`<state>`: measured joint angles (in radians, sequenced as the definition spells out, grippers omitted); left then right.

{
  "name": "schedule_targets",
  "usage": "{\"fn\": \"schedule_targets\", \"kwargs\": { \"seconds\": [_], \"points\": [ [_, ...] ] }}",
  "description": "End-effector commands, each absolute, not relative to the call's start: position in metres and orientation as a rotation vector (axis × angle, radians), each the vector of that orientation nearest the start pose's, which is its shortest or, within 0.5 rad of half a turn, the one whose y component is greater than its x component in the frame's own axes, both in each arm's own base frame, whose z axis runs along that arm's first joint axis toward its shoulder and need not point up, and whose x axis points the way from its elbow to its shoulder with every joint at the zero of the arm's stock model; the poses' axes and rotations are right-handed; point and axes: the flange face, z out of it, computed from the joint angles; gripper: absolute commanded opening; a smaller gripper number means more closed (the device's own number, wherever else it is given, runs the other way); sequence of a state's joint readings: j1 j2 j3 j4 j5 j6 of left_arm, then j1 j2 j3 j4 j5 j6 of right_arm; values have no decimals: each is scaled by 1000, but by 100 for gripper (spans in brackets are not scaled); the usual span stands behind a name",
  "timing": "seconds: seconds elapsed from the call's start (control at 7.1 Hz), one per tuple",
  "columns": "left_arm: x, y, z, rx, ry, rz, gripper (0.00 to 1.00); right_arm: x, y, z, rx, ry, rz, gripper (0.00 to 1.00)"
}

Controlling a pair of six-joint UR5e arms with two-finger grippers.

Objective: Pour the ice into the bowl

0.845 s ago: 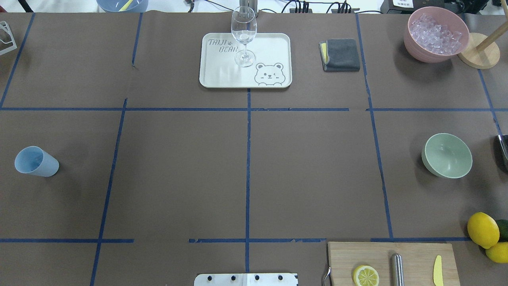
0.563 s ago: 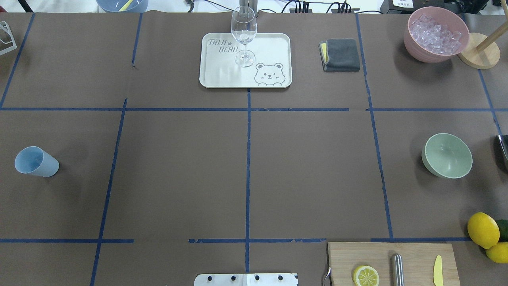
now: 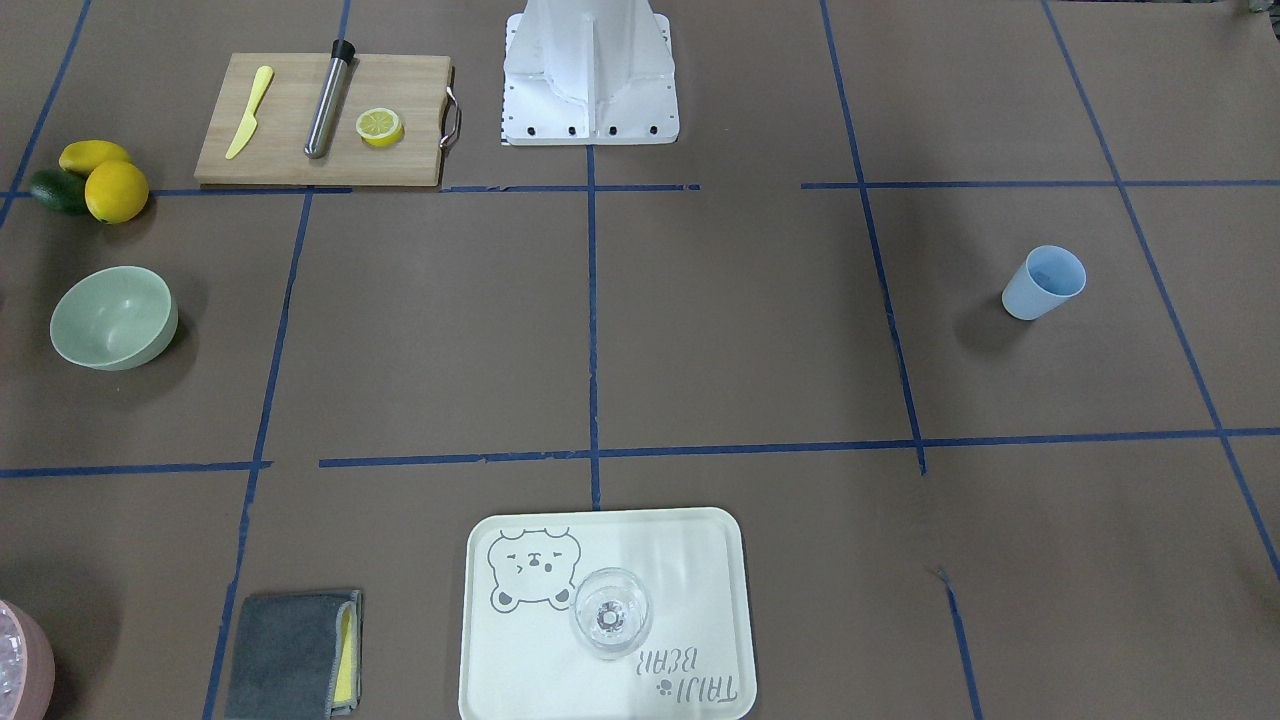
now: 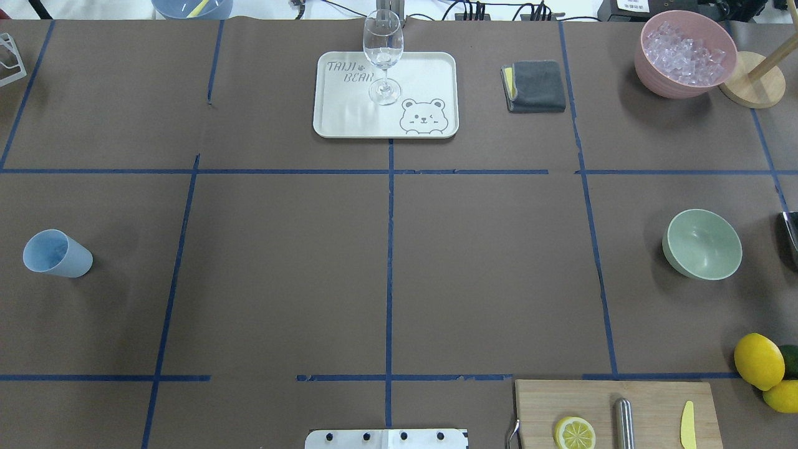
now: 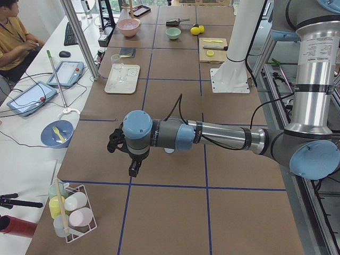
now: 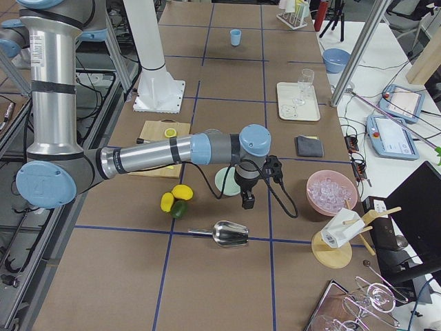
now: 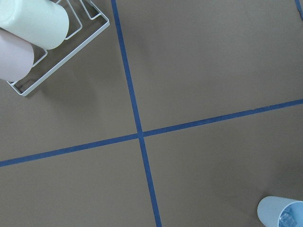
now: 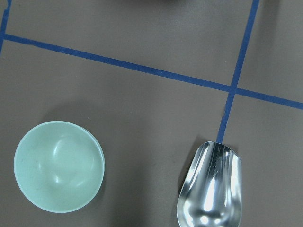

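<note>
Overhead exterior has the sage-green bowl [image 4: 704, 244] upright on the worktop [image 4: 386, 262], with the blue cup [image 4: 72, 262] way across from the bowl. The ice [image 7: 286, 220] is in that cup — left wrist cam catches a few glassy cubes at its bottom, so well apart from the bowl. The right tool [image 6: 246, 201] hangs above the worktop just beside the bowl, pointing down; the left tool [image 5: 133, 171] is off at the cup's end, far from the bowl. Both show up only in the side cams, and both are wide open. A metal scoop [image 8: 213, 187] lies just beside the bowl, and the pink tub [image 4: 651, 78] of whitish pieces sits near the bowl too.
</note>
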<state>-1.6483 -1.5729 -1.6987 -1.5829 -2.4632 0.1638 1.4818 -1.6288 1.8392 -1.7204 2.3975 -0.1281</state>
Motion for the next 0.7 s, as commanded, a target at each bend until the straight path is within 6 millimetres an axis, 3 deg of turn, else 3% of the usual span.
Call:
{"fn": "schedule_targets", "kwargs": {
  "seconds": [0.0,0.14,0.28,0.56],
  "points": [
    [-92,-488,585,238,874,145,100,-8,-459,566,61,-970,-233,100],
    [-92,-489,585,238,875,147,100,-48,-460,556,38,-994,-245,100],
    [-92,-487,586,236,875,146,100,-75,-464,567,83,-955,-297,100],
    [-89,-488,585,246,875,156,100,-97,-465,600,89,-963,-219,100]
  ]
}}
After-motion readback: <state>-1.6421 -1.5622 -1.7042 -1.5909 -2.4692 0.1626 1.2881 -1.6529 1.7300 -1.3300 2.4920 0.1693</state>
